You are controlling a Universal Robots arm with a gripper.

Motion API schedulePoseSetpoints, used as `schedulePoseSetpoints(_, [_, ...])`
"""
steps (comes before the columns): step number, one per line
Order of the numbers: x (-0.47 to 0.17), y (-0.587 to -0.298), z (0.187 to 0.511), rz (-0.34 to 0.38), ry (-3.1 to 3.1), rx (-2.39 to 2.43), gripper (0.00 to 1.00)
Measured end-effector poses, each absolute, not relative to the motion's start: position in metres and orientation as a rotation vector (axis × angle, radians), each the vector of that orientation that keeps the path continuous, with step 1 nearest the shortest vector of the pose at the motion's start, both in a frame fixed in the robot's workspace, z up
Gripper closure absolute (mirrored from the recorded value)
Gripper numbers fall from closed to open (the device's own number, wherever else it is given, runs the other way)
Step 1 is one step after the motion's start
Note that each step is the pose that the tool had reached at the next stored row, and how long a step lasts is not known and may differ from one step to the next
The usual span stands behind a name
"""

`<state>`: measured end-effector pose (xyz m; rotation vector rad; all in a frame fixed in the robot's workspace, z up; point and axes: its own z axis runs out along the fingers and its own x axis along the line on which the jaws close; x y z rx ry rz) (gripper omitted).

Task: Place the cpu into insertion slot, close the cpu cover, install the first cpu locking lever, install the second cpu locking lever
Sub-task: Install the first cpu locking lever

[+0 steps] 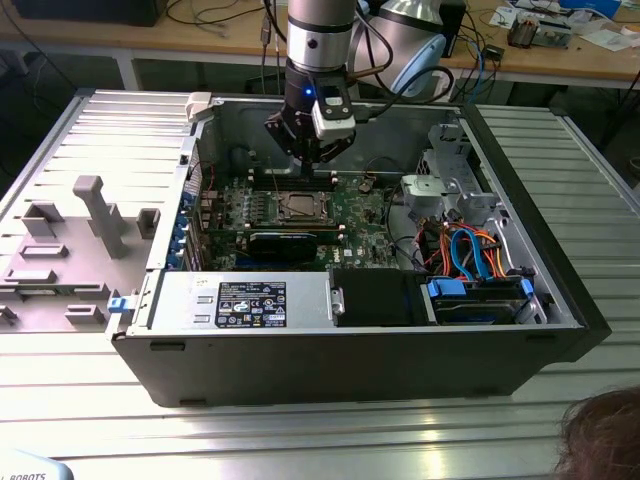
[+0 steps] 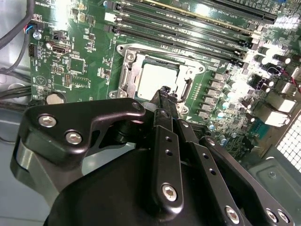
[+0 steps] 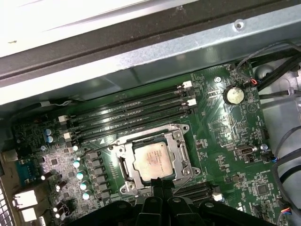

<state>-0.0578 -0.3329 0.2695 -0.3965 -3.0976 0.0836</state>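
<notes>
While the gripper (image 2: 164, 89) hangs just above the board with its fingers pressed together and nothing held, the cpu (image 3: 149, 160) already lies in the slot (image 3: 123, 167). The cover (image 3: 181, 148) looks down around it, so I judge the levers are in hand, calling for a fine sideways hook.

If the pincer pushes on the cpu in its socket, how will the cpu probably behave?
The cpu has a flat metal top, so it is probably stiff and will not bend. It lies low inside the cpu cover, so it is unlikely to tip or roll. Its smooth top may be slippery under the pincer.
</notes>
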Motion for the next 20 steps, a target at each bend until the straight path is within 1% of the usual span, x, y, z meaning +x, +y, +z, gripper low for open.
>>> schedulePoseSetpoints(20, [-0.0578, -0.3329, 0.2695, 0.085, -3.115, -0.256, 0.89])
